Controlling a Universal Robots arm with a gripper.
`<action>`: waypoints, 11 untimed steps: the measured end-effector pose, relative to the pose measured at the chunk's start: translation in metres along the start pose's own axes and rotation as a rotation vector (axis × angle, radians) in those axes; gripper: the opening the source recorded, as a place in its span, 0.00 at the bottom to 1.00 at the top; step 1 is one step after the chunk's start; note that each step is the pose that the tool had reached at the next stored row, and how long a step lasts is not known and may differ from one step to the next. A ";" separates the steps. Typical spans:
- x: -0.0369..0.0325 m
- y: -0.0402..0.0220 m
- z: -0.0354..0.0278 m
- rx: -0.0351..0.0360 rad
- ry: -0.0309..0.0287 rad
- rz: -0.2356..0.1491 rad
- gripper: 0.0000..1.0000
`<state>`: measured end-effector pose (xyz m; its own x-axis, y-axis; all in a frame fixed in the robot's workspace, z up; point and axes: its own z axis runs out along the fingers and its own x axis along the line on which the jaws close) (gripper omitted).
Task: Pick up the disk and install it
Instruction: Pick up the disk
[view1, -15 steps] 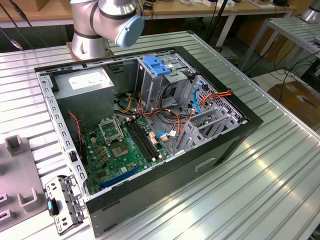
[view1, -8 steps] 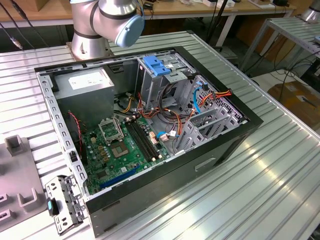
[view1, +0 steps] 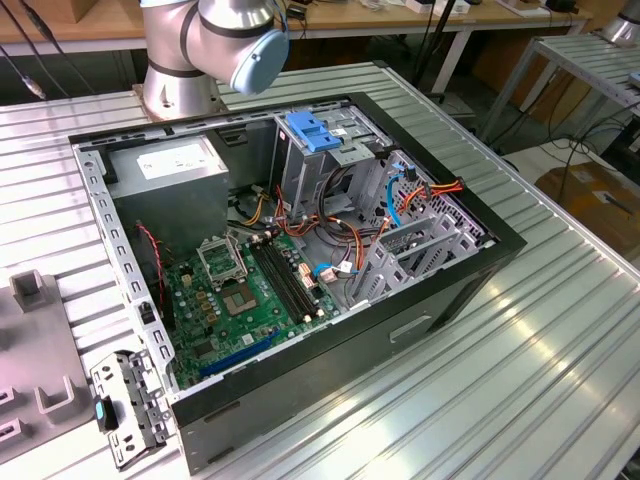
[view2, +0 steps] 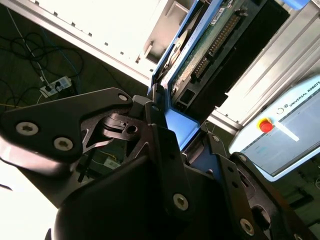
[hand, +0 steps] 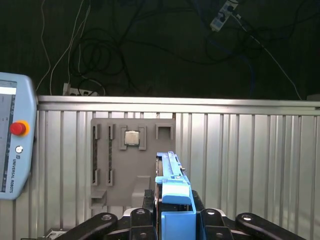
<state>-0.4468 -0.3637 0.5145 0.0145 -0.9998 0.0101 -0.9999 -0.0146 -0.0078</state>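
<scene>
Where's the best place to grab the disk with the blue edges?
Probably near one end, squeezing its two wide flat faces and coming in from that end. The disk is thin and flat, so a narrow grip across it should hold. The gripper grasps it this way now, edge-on, in both wrist views.

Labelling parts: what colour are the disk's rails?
Bright blue; disk shows best in first wrist view.

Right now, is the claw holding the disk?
Yes, in the first wrist view the claw grips the disk by its blue rails.
</scene>
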 end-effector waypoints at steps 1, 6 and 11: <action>0.0000 -0.0007 0.0001 0.0000 0.0001 0.000 0.37; 0.0002 -0.0036 0.0004 0.0001 0.0005 0.000 0.37; 0.0018 -0.0038 0.0005 -0.0001 0.0011 0.000 0.37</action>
<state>-0.4430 -0.3654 0.5140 0.0146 -0.9998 0.0112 -0.9999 -0.0147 -0.0077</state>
